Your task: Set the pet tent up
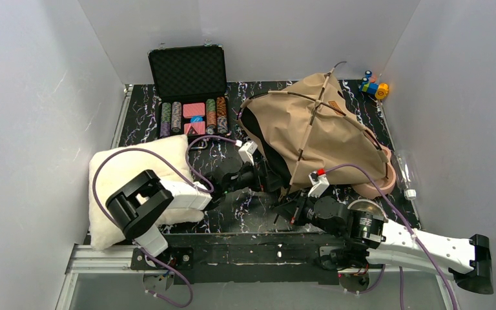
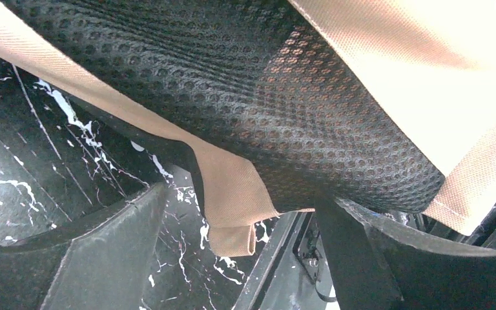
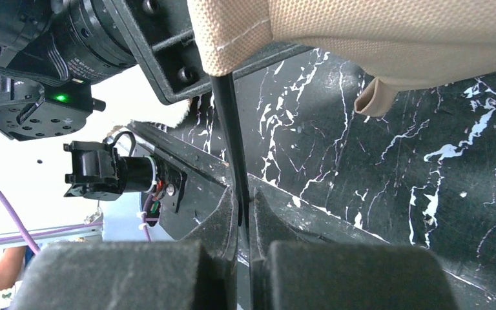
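The pet tent [image 1: 326, 129], tan canvas with thin black poles, lies slumped on the dark marbled table [image 1: 232, 219], its black mesh side facing left. My left gripper [image 1: 256, 175] is at the tent's lower left edge. In the left wrist view it [image 2: 239, 258] stands open, and a tan fabric loop [image 2: 232, 236] under the black mesh [image 2: 284, 97] hangs between its fingers [image 2: 103, 252] without touching them. My right gripper [image 1: 292, 210] sits below the tent's near edge. In the right wrist view it [image 3: 244, 206] is shut on a thin black pole [image 3: 229, 129] that comes out of the canvas hem [image 3: 232, 39].
A fluffy cream cushion [image 1: 119, 174] lies at the left under the left arm. An open black case [image 1: 188, 74] with poker chips stands at the back. A small colourful toy [image 1: 374, 87] sits at the back right. A clear plastic bottle [image 1: 407, 171] lies at the right.
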### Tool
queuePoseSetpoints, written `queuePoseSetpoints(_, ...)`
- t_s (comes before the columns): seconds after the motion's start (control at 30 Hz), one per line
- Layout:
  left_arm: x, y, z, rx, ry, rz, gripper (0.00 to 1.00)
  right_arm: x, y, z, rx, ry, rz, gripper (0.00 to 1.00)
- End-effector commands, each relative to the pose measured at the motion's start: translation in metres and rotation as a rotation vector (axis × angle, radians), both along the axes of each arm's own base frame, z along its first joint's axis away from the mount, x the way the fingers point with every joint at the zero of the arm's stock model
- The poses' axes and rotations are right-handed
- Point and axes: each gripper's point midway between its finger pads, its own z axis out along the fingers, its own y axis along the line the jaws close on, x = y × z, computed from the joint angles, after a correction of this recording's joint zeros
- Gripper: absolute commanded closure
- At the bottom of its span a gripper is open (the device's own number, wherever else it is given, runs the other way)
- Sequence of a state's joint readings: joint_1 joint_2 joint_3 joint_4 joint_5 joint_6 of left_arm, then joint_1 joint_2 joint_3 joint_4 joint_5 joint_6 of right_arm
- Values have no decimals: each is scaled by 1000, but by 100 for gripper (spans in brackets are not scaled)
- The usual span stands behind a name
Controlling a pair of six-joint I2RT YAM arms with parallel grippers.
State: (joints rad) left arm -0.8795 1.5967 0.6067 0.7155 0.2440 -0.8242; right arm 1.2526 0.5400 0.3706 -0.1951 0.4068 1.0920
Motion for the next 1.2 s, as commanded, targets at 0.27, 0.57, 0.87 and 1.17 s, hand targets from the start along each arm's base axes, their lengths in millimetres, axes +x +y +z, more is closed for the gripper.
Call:
queuePoseSetpoints(0.27, 8, -21, 25, -102, -35, -15, 49, 17, -5, 32, 46, -57, -88, 99)
queuePoseSetpoints(0.57, 6, -32, 34, -159, -39, -40, 77, 19, -7, 32, 38, -66, -101, 99)
queuePoseSetpoints(0.87, 1, -8, 31, -119, -85, 16, 100, 37, -32, 48, -60, -151, -206, 99)
queuePoseSetpoints(1.17, -9, 1, 26, -105, -101, 1, 100, 69, -41, 83, -110, -357, -305, 99)
